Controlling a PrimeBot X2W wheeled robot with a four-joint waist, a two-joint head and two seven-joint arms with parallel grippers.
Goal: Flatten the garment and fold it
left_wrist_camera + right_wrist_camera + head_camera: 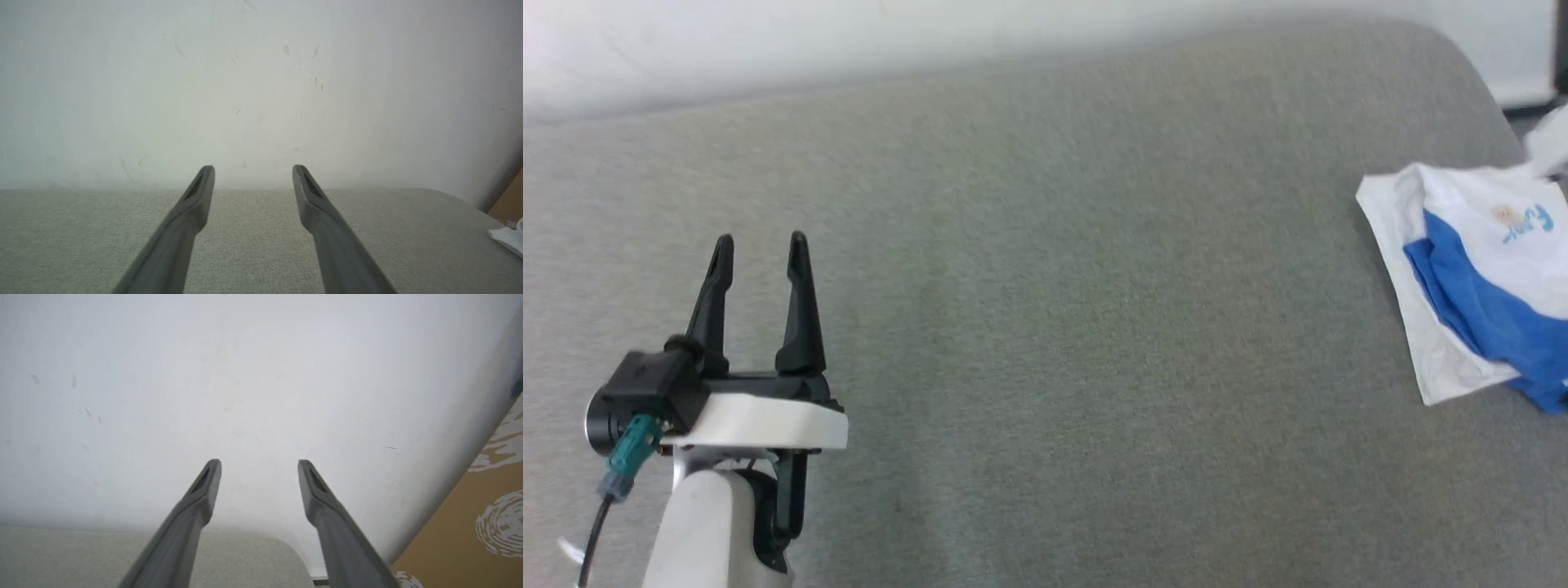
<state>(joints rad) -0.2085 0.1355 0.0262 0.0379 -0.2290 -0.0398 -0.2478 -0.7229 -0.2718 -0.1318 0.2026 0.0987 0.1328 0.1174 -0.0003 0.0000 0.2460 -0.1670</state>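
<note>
big grey surface [1045, 343] across the head view, woven cloth, with a rounded corner at the far right. behind it stands a white wall [261, 81], lightly scuffed. off that corner, in the right wrist view, there's a tan cardboard panel with white swirls.

one garment [1478, 278], lying at the far right of the surface near the rounded corner, cut by the edge of the head view. it's bunched and folded over itself, white outside with a blue fold across its lower part. there's blue writing on the white beside a small round print, too blurred to read.

two grippers, two dark fingers each. the left gripper [760, 245] hovers over the near left of the surface, well apart from the garment, with grey cloth running between them. its fingers gape wide, holding nothing, and point across the surface at the wall. the right gripper [259, 463] aims at the wall above the rounded corner, spread wide too, empty.

one teal plug [633, 445] sits on the left wrist. a white scrap [508, 239] shows at the right edge of the left wrist view; cannot tell what it is.
</note>
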